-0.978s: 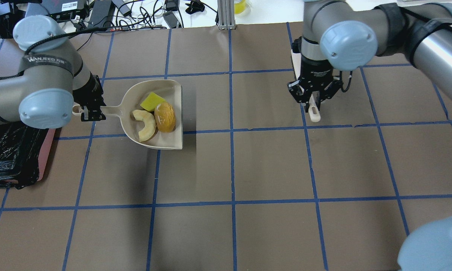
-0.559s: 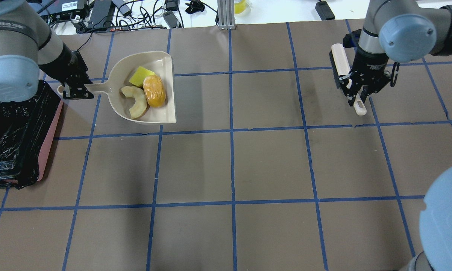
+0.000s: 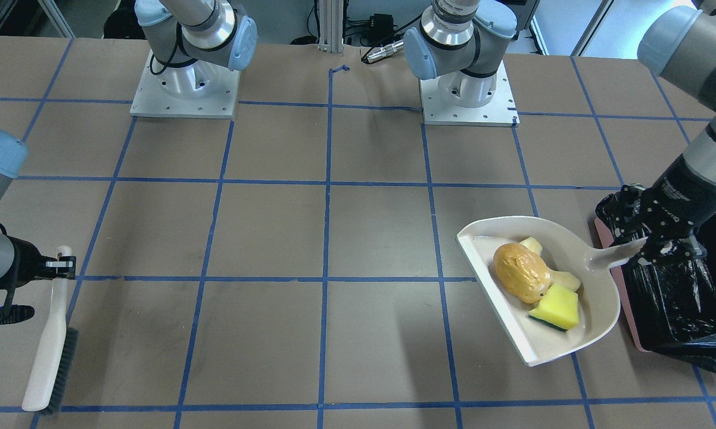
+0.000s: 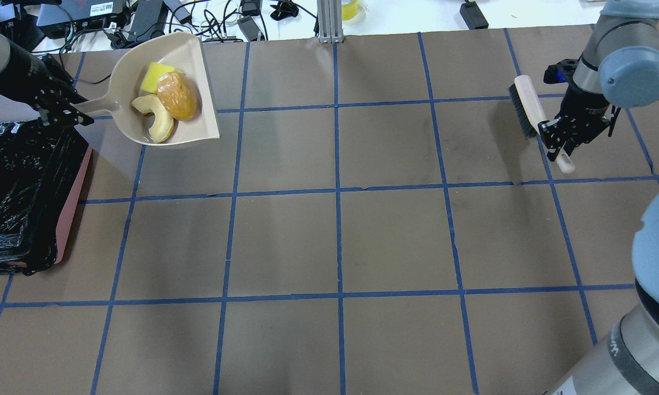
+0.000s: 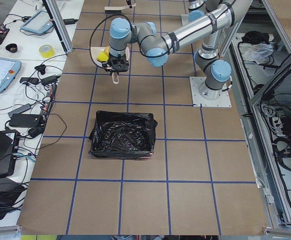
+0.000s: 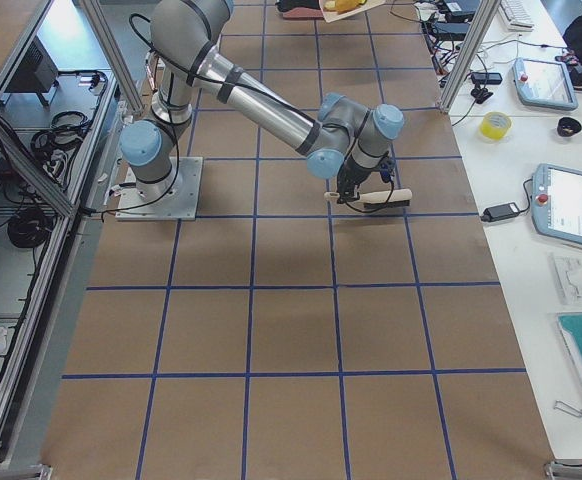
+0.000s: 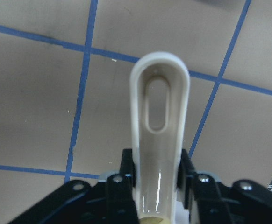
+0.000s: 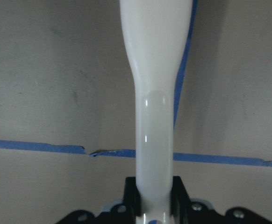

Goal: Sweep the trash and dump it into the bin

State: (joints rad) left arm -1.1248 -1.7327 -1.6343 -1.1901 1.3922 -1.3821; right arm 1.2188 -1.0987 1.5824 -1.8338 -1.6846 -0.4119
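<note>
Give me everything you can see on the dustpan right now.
The dustpan looks like glossy beige plastic: a rounded scoop with raised walls, one straight open lip, and a handle with a slotted end. The left gripper is shut on that handle, holding the pan off the table beside the bin, lip facing away from it. Inside lie the golden lump, cream crescent and yellow block.

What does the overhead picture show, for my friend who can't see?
The left hand holds a beige dustpan carrying three trash pieces, next to a black-lined pink bin. Far right, the right hand holds a hand brush.
</note>
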